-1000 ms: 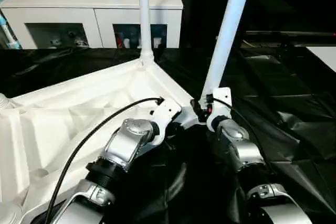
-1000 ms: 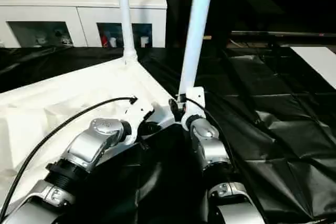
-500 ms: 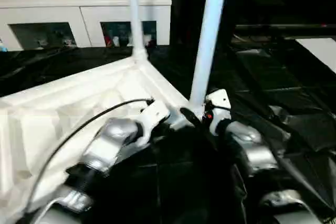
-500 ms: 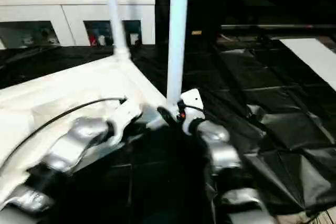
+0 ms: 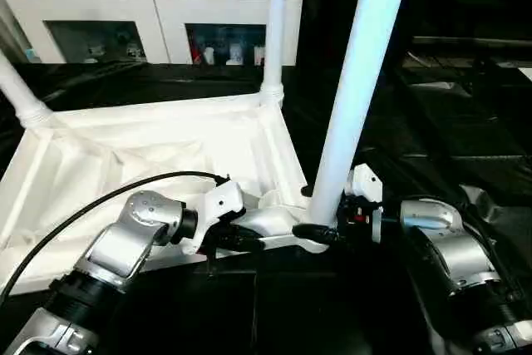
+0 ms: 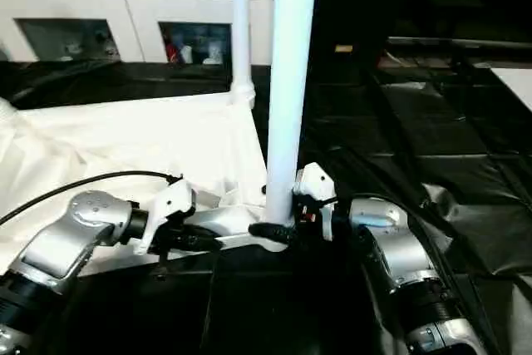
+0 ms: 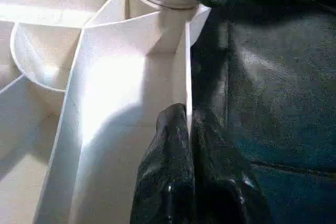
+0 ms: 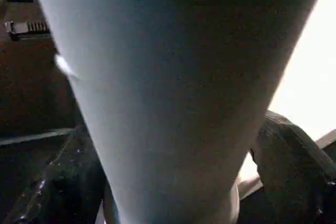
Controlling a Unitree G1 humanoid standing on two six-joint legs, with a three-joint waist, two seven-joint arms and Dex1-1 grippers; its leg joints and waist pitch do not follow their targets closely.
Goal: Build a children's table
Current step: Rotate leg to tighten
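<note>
1. A second ago the two arms reached forward side by side. Now both elbows have swung out, and the two grippers point in at each other along the near edge of the tabletop [image 5: 166, 151].
2. A third leg [image 5: 18, 89] now shows at the far left corner, but the whole picture has shifted, so the camera moved there.
3. The tabletop lies upside down on the black sheet [image 5: 465, 130], with its ribbed underside facing up.
4. The near leg [image 5: 353, 81] stands upright in the near right corner socket [image 5: 287, 224].
5. Another leg [image 5: 275, 22] stands upright in the far right corner.
6. The left gripper [image 5: 249, 243] has its black fingers [image 7: 173, 177] pressed together on the thin near edge wall of the tabletop, just beside the corner socket.
7. The right gripper [image 5: 328, 234] comes from the other side. Its fingers [image 8: 286, 156] are spread wide, one on each side of the bottom of the near leg.
8. I cannot tell if those fingers touch the leg or just sit beside it.
9. The white cabinet [image 5: 158, 6] stands behind the table, well apart from it, with small things behind its glass doors.
</note>
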